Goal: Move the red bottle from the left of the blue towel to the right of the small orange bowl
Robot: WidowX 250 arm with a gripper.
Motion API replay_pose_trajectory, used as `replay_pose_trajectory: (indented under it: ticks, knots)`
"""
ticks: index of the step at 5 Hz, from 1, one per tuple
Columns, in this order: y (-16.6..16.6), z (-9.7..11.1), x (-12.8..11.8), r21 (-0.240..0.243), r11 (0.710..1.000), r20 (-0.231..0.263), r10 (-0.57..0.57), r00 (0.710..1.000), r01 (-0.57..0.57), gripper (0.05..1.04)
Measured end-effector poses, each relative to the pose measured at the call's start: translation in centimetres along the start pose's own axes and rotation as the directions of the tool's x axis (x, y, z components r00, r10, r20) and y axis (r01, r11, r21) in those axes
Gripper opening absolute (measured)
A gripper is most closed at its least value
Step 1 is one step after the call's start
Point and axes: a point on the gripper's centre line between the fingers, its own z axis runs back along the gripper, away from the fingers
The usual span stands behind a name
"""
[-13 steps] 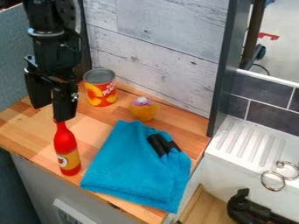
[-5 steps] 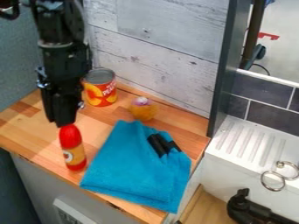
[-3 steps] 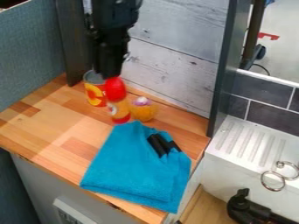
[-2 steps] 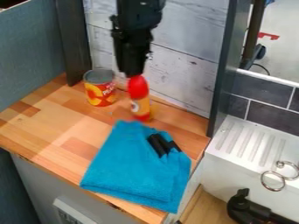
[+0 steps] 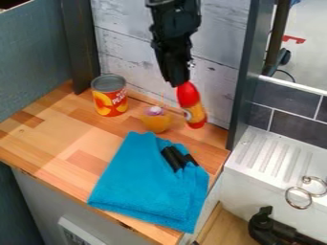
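Right now, one black gripper (image 5: 176,84) hangs over the back of the counter (image 5: 51,143), its arm entering from twelve o'clock of the view. Its fingers are closed on the top end of one bottle (image 5: 192,105), spread no wider than the red top between them. The bottle is red at both ends with a yellow-orange band between, and it hangs tilted, its base pointing towards five o'clock. Whether that base touches the counter cannot be told.

Taking the bottle as the centre, one orange toy (image 5: 156,123) with a white and purple top sits near it at eight o'clock. One can (image 5: 110,98), red and yellow with a grey lid, stands upright at nine o'clock, farther out than the toy. One folded blue cloth (image 5: 150,184) lies flat on the counter at seven o'clock, reaching almost to the toy. Two short black bars (image 5: 176,158) lie side by side on the cloth's upper part, at its one o'clock.

One dark upright post (image 5: 241,91) stands at three o'clock from the bottle, at the counter's end. Past it, at four o'clock, is one white ribbed drainboard (image 5: 268,153), with two metal rings (image 5: 298,197) at its lower right. One black curved fixture (image 5: 260,228) shows at five o'clock. Behind the bottle rises one pale plank wall (image 5: 172,43).
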Motion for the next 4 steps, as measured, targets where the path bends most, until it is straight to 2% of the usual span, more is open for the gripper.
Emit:
replay_pose_trajectory:
  ticks: [1,2,4]
  knots:
    - [0.8,-0.6,0.7,0.004,1.0,-0.023,0.009,1.0,-0.009,0.328]
    - [1.7,-1.8,0.8,0.027,0.999,-0.089,0.038,0.995,-0.036,0.328]
    - [2.0,-3.6,2.0,0.061,0.998,-0.165,0.042,0.985,-0.033,0.328]
